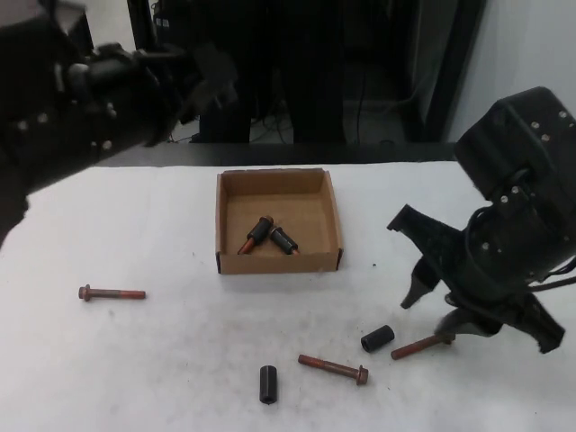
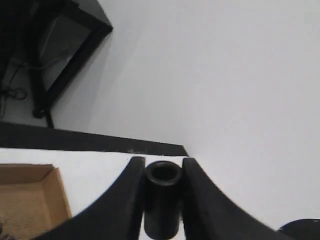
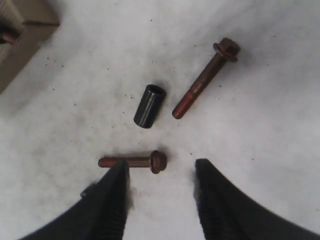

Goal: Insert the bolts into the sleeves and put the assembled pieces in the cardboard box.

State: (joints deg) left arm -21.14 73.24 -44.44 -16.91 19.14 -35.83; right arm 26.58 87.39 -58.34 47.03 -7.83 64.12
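My left gripper (image 2: pixel 162 165) is clamped on a black sleeve (image 2: pixel 162 205) held above the bench (image 1: pixel 162 369), so my right gripper (image 3: pixel 161 170), fingers apart over the nearest bolt (image 3: pixel 131 161) lying there, should grip near its head, leaving the threaded end free.

A cardboard box (image 1: pixel 279 261) is sitting in the middle of the white bench (image 1: pixel 162 225), with two joined pieces (image 1: pixel 256 232) lying inside. One bolt (image 1: pixel 112 293) is lying far to the left. Near the front, another bolt (image 1: pixel 333 367) is lying between two black sleeves (image 1: pixel 268 384). The right gripper (image 1: pixel 430 319) is hanging, fingers apart, over a third bolt (image 1: pixel 421 346).
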